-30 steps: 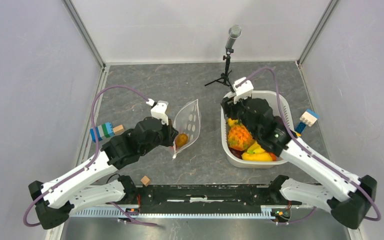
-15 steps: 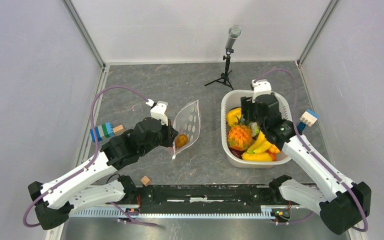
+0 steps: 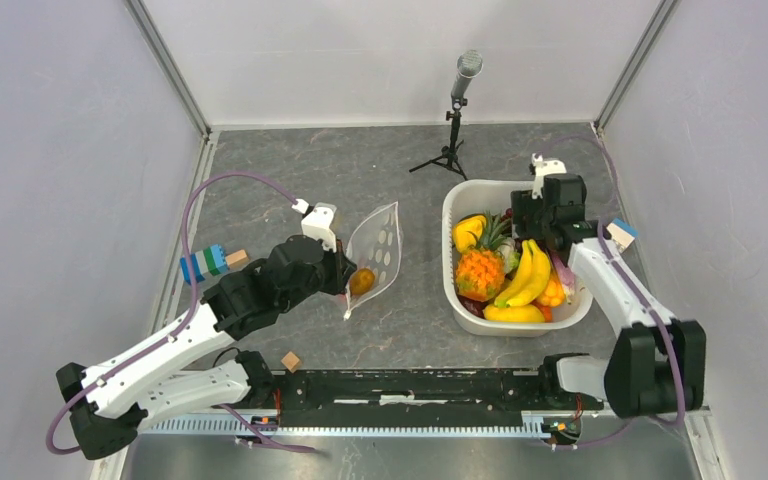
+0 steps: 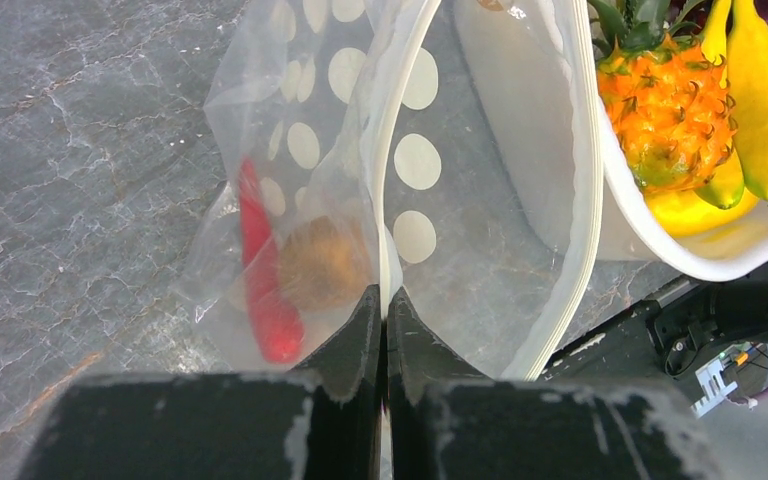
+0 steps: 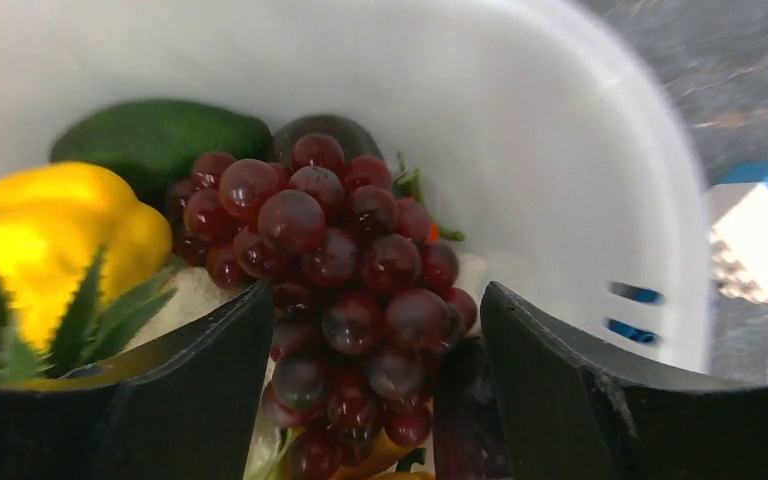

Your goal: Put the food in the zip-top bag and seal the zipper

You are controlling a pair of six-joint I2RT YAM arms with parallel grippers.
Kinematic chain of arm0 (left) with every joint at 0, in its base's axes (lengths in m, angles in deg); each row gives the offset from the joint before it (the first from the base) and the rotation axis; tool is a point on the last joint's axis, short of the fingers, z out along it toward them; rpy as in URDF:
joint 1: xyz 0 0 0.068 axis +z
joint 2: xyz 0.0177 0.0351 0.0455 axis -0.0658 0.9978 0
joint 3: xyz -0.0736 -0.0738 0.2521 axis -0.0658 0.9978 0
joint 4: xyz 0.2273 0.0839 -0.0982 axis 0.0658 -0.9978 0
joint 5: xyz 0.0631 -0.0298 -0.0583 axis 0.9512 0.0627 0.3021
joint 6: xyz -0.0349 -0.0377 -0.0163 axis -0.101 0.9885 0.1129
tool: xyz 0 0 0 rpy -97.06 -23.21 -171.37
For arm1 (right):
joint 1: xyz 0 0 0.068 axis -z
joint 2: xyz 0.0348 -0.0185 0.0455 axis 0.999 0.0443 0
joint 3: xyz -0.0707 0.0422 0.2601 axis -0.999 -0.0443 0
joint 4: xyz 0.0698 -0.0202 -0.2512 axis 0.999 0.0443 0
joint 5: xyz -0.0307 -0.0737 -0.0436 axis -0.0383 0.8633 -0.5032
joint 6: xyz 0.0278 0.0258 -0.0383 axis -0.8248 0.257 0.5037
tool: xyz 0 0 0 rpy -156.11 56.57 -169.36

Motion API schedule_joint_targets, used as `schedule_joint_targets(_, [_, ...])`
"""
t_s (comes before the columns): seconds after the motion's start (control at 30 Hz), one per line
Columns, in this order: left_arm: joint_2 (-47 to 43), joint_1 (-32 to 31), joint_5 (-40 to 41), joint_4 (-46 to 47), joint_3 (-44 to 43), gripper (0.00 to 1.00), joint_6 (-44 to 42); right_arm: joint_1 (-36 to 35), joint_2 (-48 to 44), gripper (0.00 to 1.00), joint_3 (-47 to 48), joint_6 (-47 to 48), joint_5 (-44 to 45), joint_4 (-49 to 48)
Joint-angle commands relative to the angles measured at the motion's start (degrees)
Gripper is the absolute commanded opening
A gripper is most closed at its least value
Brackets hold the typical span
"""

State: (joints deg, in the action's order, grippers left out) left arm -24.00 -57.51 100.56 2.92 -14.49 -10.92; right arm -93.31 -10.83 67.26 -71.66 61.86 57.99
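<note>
The clear dotted zip-top bag [image 3: 378, 250] lies left of the basket, its mouth held up. My left gripper [image 3: 344, 272] is shut on the bag's white zipper strip [image 4: 388, 190]. A red chilli [image 4: 265, 290] and a brown round piece [image 4: 322, 264] sit inside. The white basket [image 3: 452, 262] holds the food: pineapple [image 3: 480, 272], bananas [image 3: 526, 272], yellow pepper [image 5: 50, 225], avocado [image 5: 155, 135]. My right gripper [image 5: 375, 310] is open over the basket's far right part, its fingers on either side of the purple grapes [image 5: 345, 255] without closing on them.
A microphone on a tripod [image 3: 454, 120] stands behind the basket. Coloured blocks lie at the left [image 3: 205, 263] and right of the basket [image 3: 618, 234]. A small wooden cube [image 3: 290, 361] lies near the front rail. Grey walls enclose the table.
My right arm has swung from the basket's left side across to its far right, uncovering the fruit. The left arm and the bag have stayed still.
</note>
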Motion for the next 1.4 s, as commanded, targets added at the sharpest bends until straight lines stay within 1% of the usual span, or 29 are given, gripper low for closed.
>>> schedule_joint_targets(0.0, [-0.01, 0.21, -1.54, 1.99, -0.19, 0.06, -0.01, 1.5, 6.29, 0.8, 3.45, 4.0, -4.13, -1.73])
schedule_joint_targets(0.1, [-0.24, 0.25, -1.28, 1.92, 0.28, 0.06, 0.03, 1.74, 9.71, 0.79, 4.51, 5.58, -6.75, -2.05])
schedule_joint_targets(0.17, [-0.33, 0.22, -1.35, 1.88, 0.22, 0.06, 0.08, 1.7, 10.77, 0.71, 4.69, 5.9, -7.37, -2.28])
schedule_joint_targets(0.23, [-0.51, 0.21, -1.2, 1.84, 0.28, 0.06, 0.08, 1.73, 10.24, 0.58, 4.15, 6.11, -8.78, -3.1])
schedule_joint_targets(0.33, [-0.42, 0.21, -1.08, 1.79, 0.38, 0.06, 0.04, 1.72, 7.29, 0.27, 3.16, 6.2, -8.12, -4.95])
schedule_joint_targets(0.37, [-0.35, 0.21, -1.09, 1.88, 0.34, 0.06, -0.08, 1.74, 5.86, 0.18, 2.8, 5.93, -7.86, -5.45])
schedule_joint_targets(0.4, [-0.2, 0.25, -1.19, 1.84, 0.29, 0.06, -0.08, 1.72, 4.45, 0.16, 2.46, 5.76, -7.86, -6.05])
schedule_joint_targets(0.6, [0.68, 0.21, -1.63, 2.14, 0.11, 0.06, 0.01, 1.72, -3.56, 0.13, 0.85, 4.49, -8.01, -8.66])
schedule_joint_targets(0.67, [0.88, 0.21, -1.8, 2.32, 0.12, 0.06, 0.05, 1.73, -6.01, 0.09, 0.25, 3.89, -8.17, -9.11])
schedule_joint_targets(0.9, [1.49, 0.21, -2.13, 2.6, -0.19, 0.07, -0.2, 1.76, -13.51, 0.07, -2.21, 0.52, -11.13, -13.18])
schedule_joint_targets(1.17, [2.2, 0.21, -2.56, 2.58, -0.54, 0.06, -0.38, 1.77, -19.9, 0.08, -1.71, -2.72, -14.98, -15.45])
schedule_joint_targets(1.27, [2.27, 0.21, -2.51, 2.83, -0.5, 0.07, -0.27, 1.73, -21.66, 0.08, -0.82, -4.47, -20.24, -15.6])
schedule_joint_targets(1.37, [2.65, 0.22, -2.57, 2.95, -0.82, 0.07, -0.32, 1.77, -23.01, 0.08, -0.91, -8.77, -28.35, -17.95])
